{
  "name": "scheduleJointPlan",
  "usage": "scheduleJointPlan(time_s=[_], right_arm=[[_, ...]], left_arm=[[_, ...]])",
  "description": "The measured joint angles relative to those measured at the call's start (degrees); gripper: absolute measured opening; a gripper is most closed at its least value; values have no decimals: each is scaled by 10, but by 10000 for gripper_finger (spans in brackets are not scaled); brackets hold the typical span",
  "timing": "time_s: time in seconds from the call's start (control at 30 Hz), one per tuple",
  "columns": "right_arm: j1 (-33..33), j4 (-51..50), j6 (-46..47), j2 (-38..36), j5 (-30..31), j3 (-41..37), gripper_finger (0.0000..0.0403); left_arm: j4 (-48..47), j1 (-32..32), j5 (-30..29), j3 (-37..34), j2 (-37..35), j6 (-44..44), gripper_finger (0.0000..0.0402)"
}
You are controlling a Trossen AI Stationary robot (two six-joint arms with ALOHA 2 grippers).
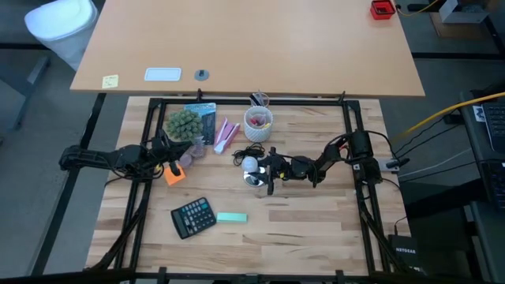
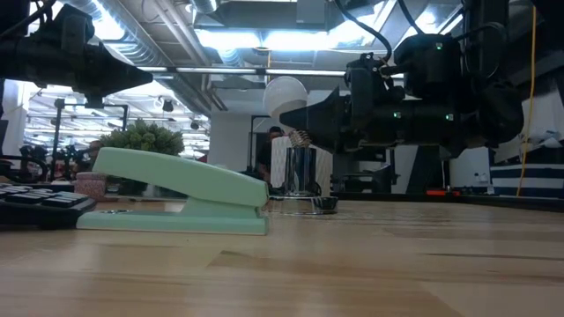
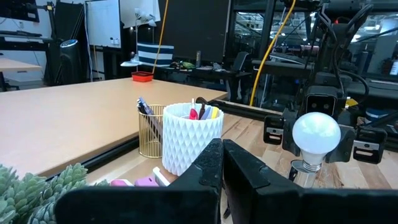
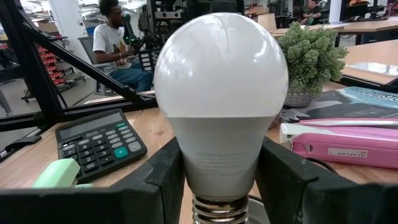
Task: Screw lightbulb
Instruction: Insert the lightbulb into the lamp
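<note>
From above, the right gripper reaches in toward the middle of the table, its fingers either side of the lightbulb, which stands over the round silver base with its black cord; I'd judge it is held upright there so the thread can meet the socket. The left gripper waits well off, beside the plant, with the calculator and the green stapler nearer the front edge

From table height the stapler fills the foreground, and behind it the bulb shows held up in the right gripper above the metal socket and base — a height the overhead picture hides

The left wrist camera looks past its own fingers, pressed together and holding nothing, to the bulb face-on with the right arm behind it, and a white pen cup close by

The right wrist camera settles the grip: the jaws stand partly apart and clamp the bulb's narrow lower body, a finger touching each side, thread showing below. A person sits beyond the table
</note>
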Motion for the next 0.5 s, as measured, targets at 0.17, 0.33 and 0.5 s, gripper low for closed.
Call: scheduleJointPlan(time_s=[0.17, 0.33, 0.5], right_arm=[[0, 0, 0, 0, 0, 0, 166], [0, 0, 0, 0, 0, 0, 166], [0, 0, 0, 0, 0, 0, 166]], left_arm=[[0, 0, 0, 0, 0, 0, 4], [0, 0, 0, 0, 0, 0, 4], [0, 0, 0, 0, 0, -14, 4]])
